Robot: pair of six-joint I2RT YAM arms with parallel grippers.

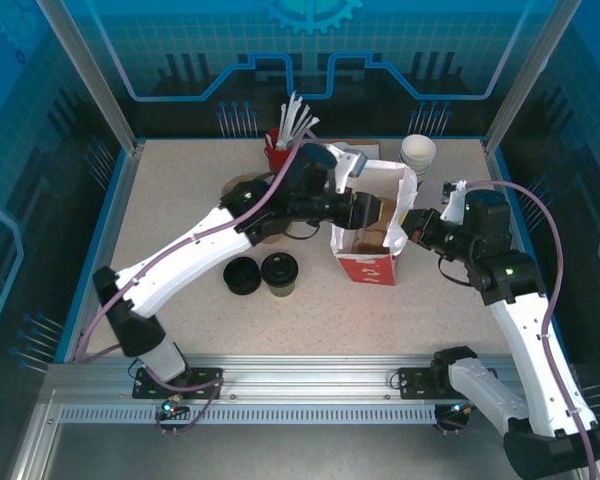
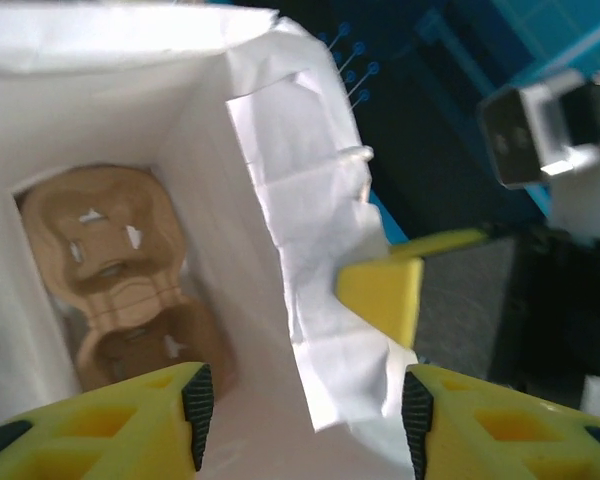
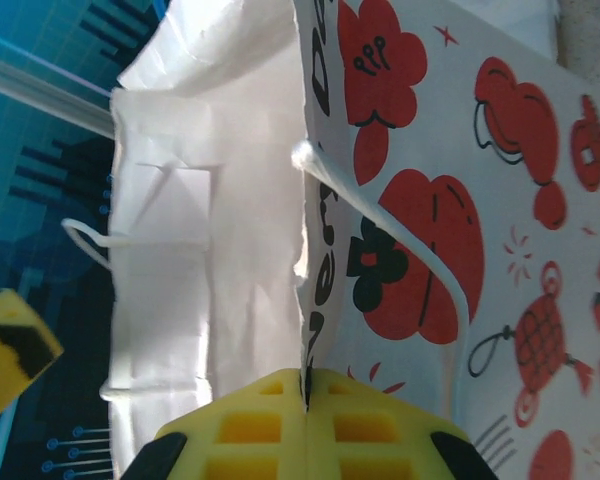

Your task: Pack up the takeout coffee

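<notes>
The takeout coffee (image 1: 280,273), a small olive-brown cup under a black lid, stands on the table left of the white paper bag with red print (image 1: 368,262). My left gripper (image 1: 366,207) is above the bag's open mouth. In the left wrist view it (image 2: 305,415) stands open, with the bag's white inner wall (image 2: 280,200) between the fingers and nothing gripped. A brown pulp cup carrier (image 2: 120,290) lies at the bag's bottom. My right gripper (image 1: 412,223) is shut on the bag's right rim (image 3: 305,300), with the paper pinched between the yellow fingers (image 3: 250,425).
A squat stack of black lids (image 1: 243,276) sits just left of the coffee. A stack of white cups (image 1: 417,154) stands at the back right and a red holder with straws (image 1: 280,150) at the back. The enclosure's blue walls ring the table.
</notes>
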